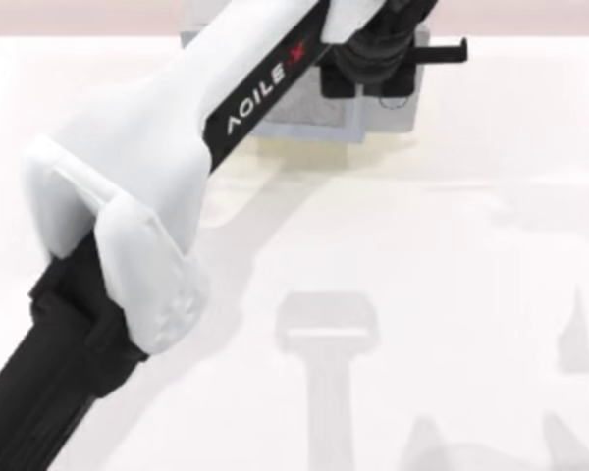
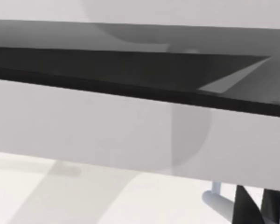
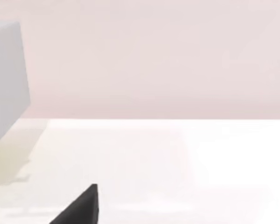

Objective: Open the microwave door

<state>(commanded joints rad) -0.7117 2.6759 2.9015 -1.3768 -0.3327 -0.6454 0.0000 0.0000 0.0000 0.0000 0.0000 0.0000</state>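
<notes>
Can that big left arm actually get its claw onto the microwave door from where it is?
Probably yes. The left arm's claw is already at the small light-grey boxy microwave, over the front where its grey-framed mesh door sits. Nothing blocks it, though actual contact is hidden.

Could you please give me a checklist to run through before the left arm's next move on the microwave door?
1. Left tool at the microwave front: ok.
2. Left tool's hold on the microwave door: cannot tell.
3. Door already open: cannot tell, the arm covers much of it.
4. Table before the door free of things: ok.
5. Right tool apart from the microwave: ok.
</notes>
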